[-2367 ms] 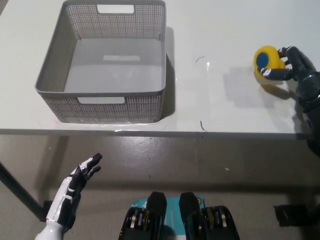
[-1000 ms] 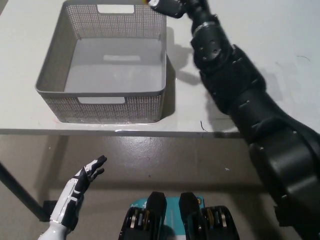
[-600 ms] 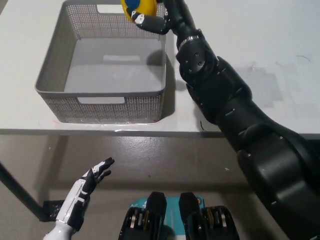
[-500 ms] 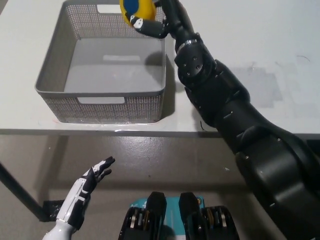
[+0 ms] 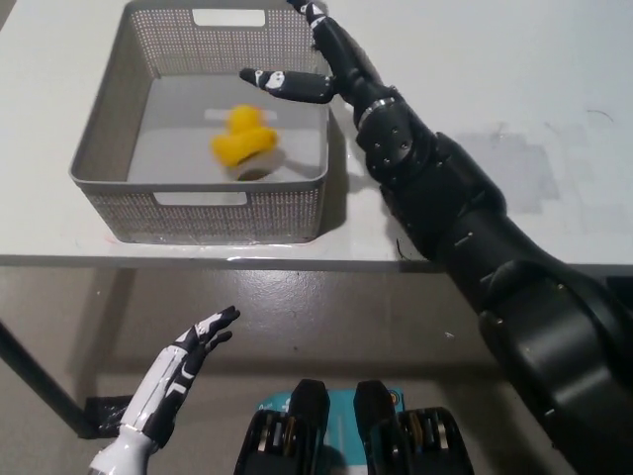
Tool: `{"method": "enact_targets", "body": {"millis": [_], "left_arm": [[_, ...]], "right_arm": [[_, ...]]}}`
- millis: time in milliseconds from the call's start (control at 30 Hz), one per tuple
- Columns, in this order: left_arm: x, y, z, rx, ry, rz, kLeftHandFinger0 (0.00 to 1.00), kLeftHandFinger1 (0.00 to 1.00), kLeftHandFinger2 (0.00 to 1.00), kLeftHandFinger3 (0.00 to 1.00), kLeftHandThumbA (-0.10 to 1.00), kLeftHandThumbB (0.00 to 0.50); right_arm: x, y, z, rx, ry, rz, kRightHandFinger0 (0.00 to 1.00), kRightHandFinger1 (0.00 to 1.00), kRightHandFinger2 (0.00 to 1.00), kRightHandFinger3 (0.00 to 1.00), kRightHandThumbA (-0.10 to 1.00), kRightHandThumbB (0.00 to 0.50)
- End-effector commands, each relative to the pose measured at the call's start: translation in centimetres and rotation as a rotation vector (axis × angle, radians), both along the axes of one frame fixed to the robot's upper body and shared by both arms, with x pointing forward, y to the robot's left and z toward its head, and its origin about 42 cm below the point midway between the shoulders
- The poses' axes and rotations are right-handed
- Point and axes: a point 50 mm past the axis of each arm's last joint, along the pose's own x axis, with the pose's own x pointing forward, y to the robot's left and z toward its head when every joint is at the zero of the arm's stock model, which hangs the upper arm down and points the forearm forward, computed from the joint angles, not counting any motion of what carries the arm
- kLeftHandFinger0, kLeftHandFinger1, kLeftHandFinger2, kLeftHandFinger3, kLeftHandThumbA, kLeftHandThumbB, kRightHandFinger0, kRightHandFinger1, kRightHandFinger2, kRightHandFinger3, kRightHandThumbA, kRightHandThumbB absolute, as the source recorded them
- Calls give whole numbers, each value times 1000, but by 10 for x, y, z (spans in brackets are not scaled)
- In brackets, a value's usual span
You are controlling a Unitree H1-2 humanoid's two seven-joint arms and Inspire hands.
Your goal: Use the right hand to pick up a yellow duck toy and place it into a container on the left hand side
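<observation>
Released since half a second ago: yellow duck toy [image 5: 243, 138], formerly gripped above the far rim of the basket, now inside it, slightly blurred, with a dark shadow just under its near side. Whether it rests on the floor of the basket or is a little above it cannot be told.

Hidden or cut off: tips of the right hand [image 5: 318, 61] run to the top edge of the picture; duck's features too soft to make out; the far part of the table [image 5: 475, 69] is cut by the frame.

Surface: white table, faint scuffs and a small dark mark near its front edge. Below the edge, a grey-brown floor.

Container: grey perforated basket [image 5: 109, 129], with handle slots in its near and far walls, standing on the left part of the table close to the front edge.

Right hand: black, fingers spread wide and holding nothing, reaching over the basket's far right corner, one finger stretched out across the opening. Black arm comes in across the table from the lower right.

Duck relative to hand: below and nearer than the spread fingers, apart from them, in the middle of the basket.

Left hand [image 5: 183, 368]: white, fingers apart, empty, at about table height at lower left, off the table
</observation>
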Motion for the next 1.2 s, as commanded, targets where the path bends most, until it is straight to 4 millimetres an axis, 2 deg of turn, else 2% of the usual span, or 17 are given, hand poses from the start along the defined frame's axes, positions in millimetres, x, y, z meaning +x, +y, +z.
{"method": "enact_targets", "body": {"millis": [0,167,233,333,467,567,633,667,767,833,867,900,967,1000,1100,1167], "left_arm": [[6,1,8,28,-27,-27,1000,1000,1000,1000,955,355],[7,0,8,29,-24,-30,1000,1000,1000,1000,955,366],[8,0,9,28,-27,-32,1000,1000,1000,1000,951,363],[8,1,10,29,-33,-32,1000,1000,1000,1000,950,365],[10,2,11,37,-34,-32,1000,1000,1000,1000,956,364],[10,2,12,44,-31,-31,1000,1000,1000,1000,966,375],[10,3,12,43,-36,-36,1000,1000,1000,1000,964,362],[9,3,11,44,-35,-37,1000,1000,1000,1000,960,356],[8,4,10,39,-36,-37,1000,1000,1000,1000,943,345],[6,5,8,34,-33,-30,1000,1000,1000,1000,933,342],[3,6,5,32,-27,-24,1000,1000,1000,1000,933,346],[-1,6,3,30,-24,-20,1000,1000,1000,1000,934,344],[0,6,3,30,-23,-14,1000,1000,1000,1000,936,345],[2,7,4,28,-25,-13,1000,1000,1000,1000,936,346],[-3,8,1,18,-26,0,1000,1000,1000,1000,952,341],[-12,9,-4,10,-17,7,1000,1000,1000,1000,952,339]], "right_arm": [[6,-6,27,-43,-28,46,1000,1000,1000,1000,1000,420],[8,-15,29,-56,-38,32,1000,1000,1000,1000,1000,416],[9,-20,33,-24,-47,29,1000,1000,1000,1000,1000,434],[12,-35,47,17,-92,14,1000,1000,1000,1000,1000,421],[10,-67,79,120,-197,-18,1000,1000,1000,1000,1000,383],[0,-97,101,206,-242,-38,1000,1000,1000,1000,1000,410],[-12,-120,111,252,-276,-55,1000,1000,1000,1000,1000,413],[-18,-132,113,279,-312,-54,1000,1000,1000,1000,1000,400],[-31,-154,118,297,-361,-66,1000,1000,1000,1000,1000,389],[-51,-175,116,350,-398,-78,1000,1000,1000,1000,1000,377],[-62,-181,112,359,-408,-76,1000,1000,1000,1000,1000,386],[-69,-183,109,362,-408,-71,1000,1000,1000,1000,1000,391],[-87,-190,105,378,-429,-57,1000,1000,1000,1000,1000,349],[-91,-191,105,381,-438,-49,1000,1000,1000,1000,1000,344],[-143,-186,82,452,-475,8,1000,1000,1000,1000,1000,381],[-159,-182,71,492,-475,29,1000,1000,1000,1000,1000,383]]}}
